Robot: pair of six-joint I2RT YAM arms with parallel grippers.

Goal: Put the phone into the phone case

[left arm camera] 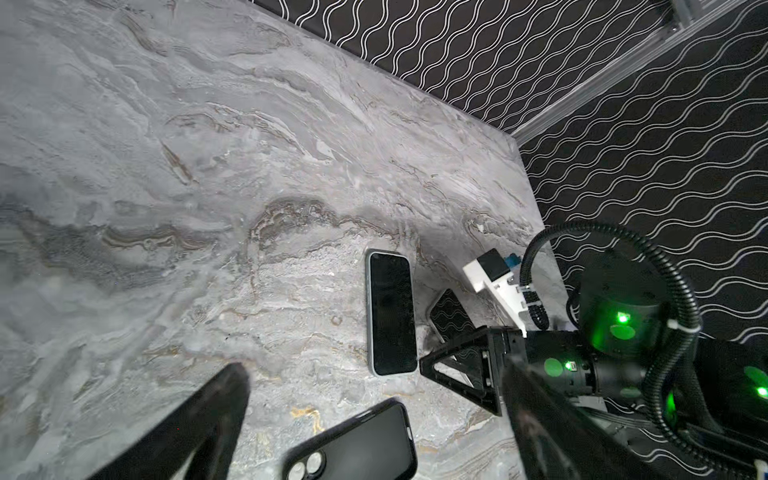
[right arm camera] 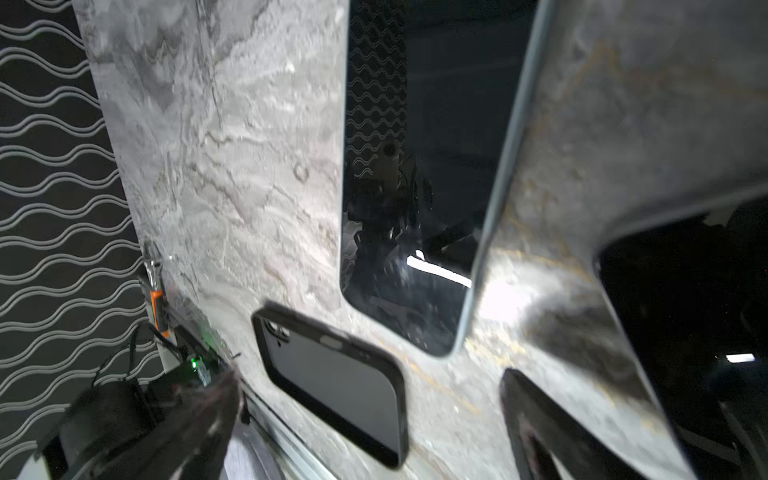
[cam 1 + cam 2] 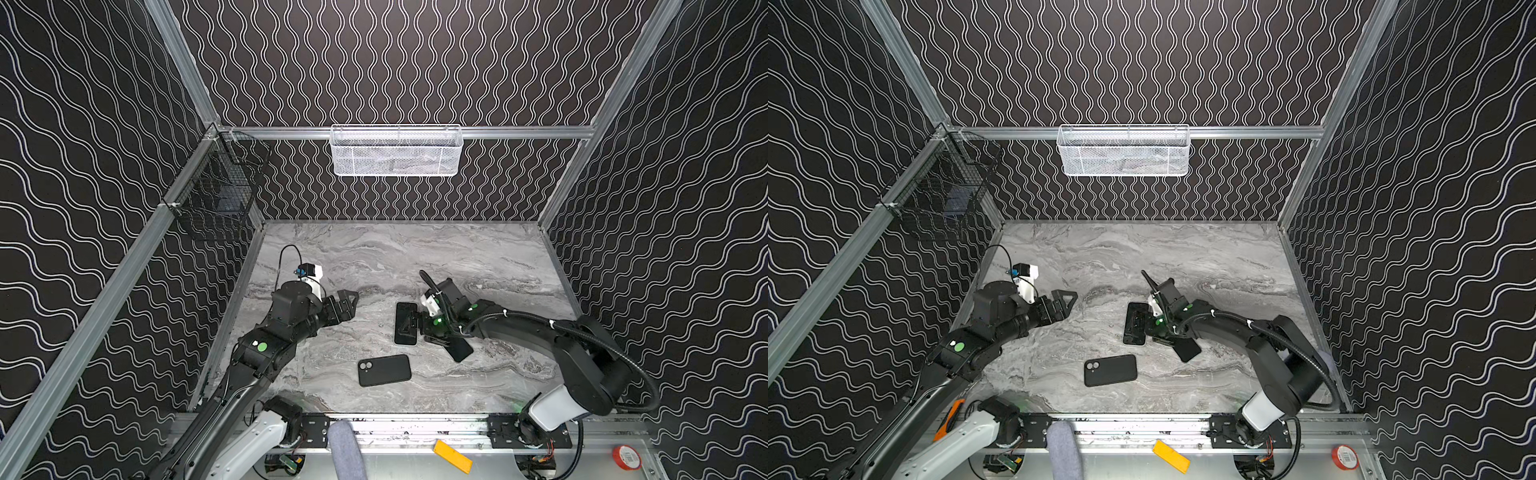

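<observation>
right hand (image 3: 419,333), jaws apart, over the near end of the phone (image 3: 406,311) at mid-tabletop (image 3: 374,257), long axis near to far. phone case (image 3: 384,370) flat, nearer and slightly left, long axis left to right. left hand (image 3: 351,306) apart too, farther left; right arm nearer.

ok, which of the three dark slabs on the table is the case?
The phone case: matte, two round camera holes, lying alone. The phone and second phone are glossy, at the right hand.

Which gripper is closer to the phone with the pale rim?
Right. The right gripper is open just above the phone; the left gripper sits well clear of it, farther left.
</observation>
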